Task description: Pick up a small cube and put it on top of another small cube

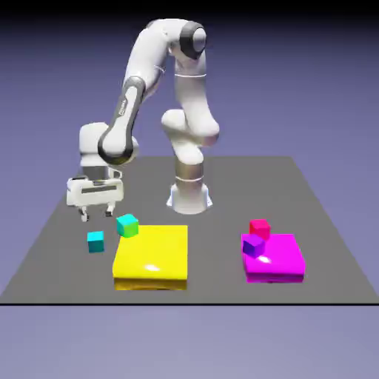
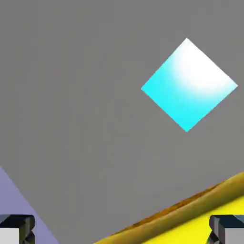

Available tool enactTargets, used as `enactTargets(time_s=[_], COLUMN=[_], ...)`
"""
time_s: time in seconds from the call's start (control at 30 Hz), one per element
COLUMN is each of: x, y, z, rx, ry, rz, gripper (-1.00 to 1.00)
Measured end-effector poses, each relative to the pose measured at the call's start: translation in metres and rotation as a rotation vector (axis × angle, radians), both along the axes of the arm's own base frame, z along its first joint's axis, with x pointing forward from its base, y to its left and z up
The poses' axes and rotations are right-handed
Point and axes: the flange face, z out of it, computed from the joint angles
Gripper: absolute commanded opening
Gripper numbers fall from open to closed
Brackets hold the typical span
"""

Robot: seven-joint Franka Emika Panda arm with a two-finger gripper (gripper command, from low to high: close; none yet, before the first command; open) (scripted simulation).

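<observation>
The gripper (image 1: 97, 215) hangs with its jaws spread wide and empty; the small cube (image 1: 95, 241) sits on the table just below and ahead of it, off-centre from the fingertips in the hand view. Descending from here risks clipping the green-faced cyan cube (image 1: 127, 225) beside the fingers, or grabbing it instead. Count: two cyan cubes, one crimson cube (image 1: 260, 228), one purple cube (image 1: 253, 245), one yellow slab (image 1: 152, 257), one magenta slab (image 1: 277, 258).

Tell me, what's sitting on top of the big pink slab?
A purple cube sits on the magenta slab near its back corner. A crimson cube stands right behind; whether it rests on the slab or the table is hidden.
</observation>
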Motion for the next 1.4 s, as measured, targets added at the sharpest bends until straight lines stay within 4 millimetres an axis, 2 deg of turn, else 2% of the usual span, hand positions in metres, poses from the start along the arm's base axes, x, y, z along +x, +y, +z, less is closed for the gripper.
enactTargets(time_s=[0.13, 0.17, 0.2, 0.4, 0.43, 0.5, 0.7, 0.73, 0.77, 0.8, 0.83, 0.9, 0.97, 1.07, 1.13, 1.2, 1.27, 1.33, 1.4], x=[-0.04, -0.044, -0.044, -0.024, -0.022, -0.022, -0.042, -0.039, -0.026, -0.013, 0.011, 0.061, 0.106, 0.16, 0.187, 0.205, 0.213, 0.214, 0.202], y=[-0.018, -0.02, -0.02, -0.016, -0.015, -0.015, -0.02, -0.022, -0.029, -0.034, -0.027, -0.001, 0.037, 0.109, 0.166, 0.226, 0.285, 0.343, 0.393], z=[-0.038, -0.041, -0.041, -0.1, -0.106, -0.106, -0.047, -0.04, -0.036, -0.031, -0.025, -0.012, 0.001, 0.021, 0.034, 0.046, 0.058, 0.069, 0.076], rx=[0.197, 0.217, 0.217, 0.217, 0.217, 0.217, 0.216, 0.203, 0.169, 0.136, 0.122, 0.102, 0.094, 0.091, 0.087, 0.08, 0.069, 0.052, 0.055], ry=[-0.017, -0.02, -0.02, -0.022, -0.021, -0.02, -0.021, -0.02, -0.021, -0.024, -0.031, -0.046, -0.056, -0.059, -0.053, -0.039, -0.019, 0.008, 0.047], rz=[-0.366, -0.404, -0.404, -0.405, -0.405, -0.405, -0.404, -0.376, -0.307, -0.239, -0.133, 0.094, 0.315, 0.644, 0.868, 1.092, 1.307, 1.518, 1.683], gripper=[0.0, 0.0, 0.0, 0.0, -1.0, -1.0, -1.0, -1.0, -1.0, -1.0, -1.0, -1.0, -1.0, -1.0, -1.0, -1.0, -1.0, -1.0, -1.0])
